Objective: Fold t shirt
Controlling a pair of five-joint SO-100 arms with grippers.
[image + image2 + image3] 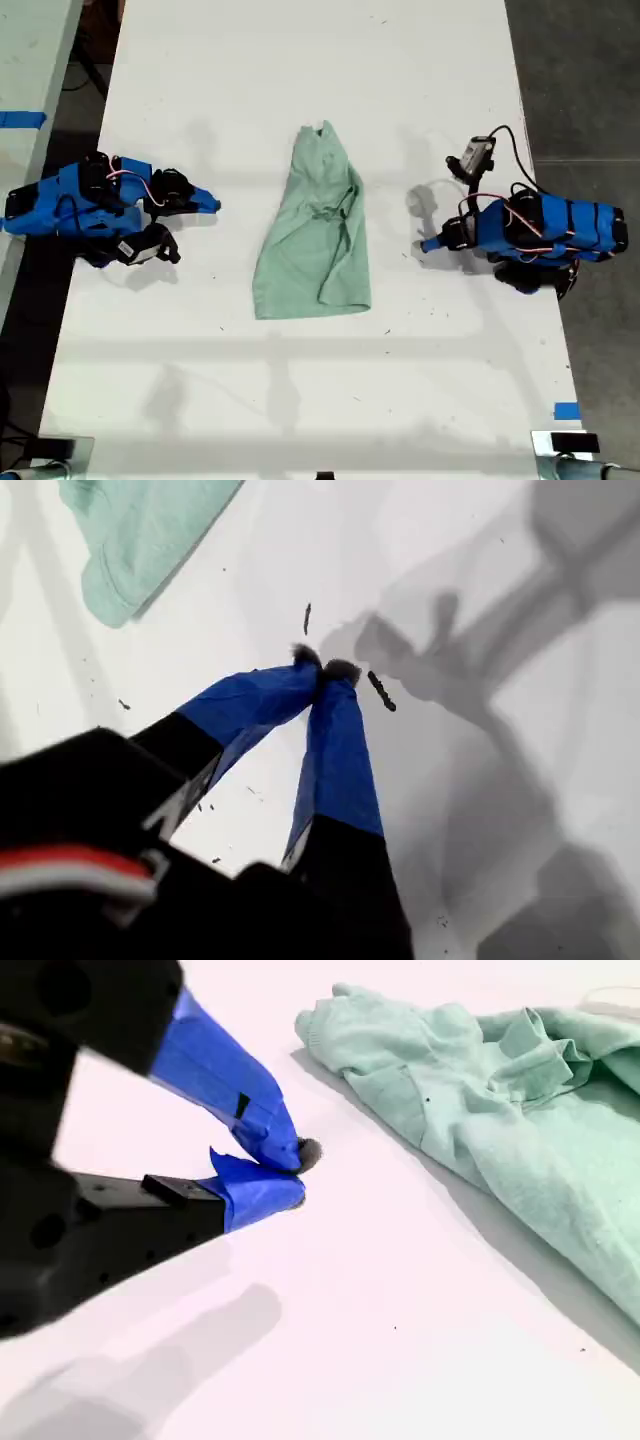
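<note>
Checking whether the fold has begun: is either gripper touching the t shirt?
Apart. The exterior view shows bare table between the t shirt and each arm; both wrist views show my first gripper and second gripper shut, clear of the cloth.

The t shirt (315, 235) is soft, matt mint-green cloth, wrinkled and creased, with a stitched hem showing along one edge in the second wrist view; the table (300, 80) carrying it is a smooth, matt white surface, faintly specked with dark flecks; my first gripper (325, 670) shows fingers wrapped in blue tape with a slight sheen, on matt black plastic bodies; my second gripper (290, 1175) has the same taped, lightly creased blue fingers (225, 1070) on hard black plastic; a strip of blue tape (566, 411) sits by the table's edge.
</note>
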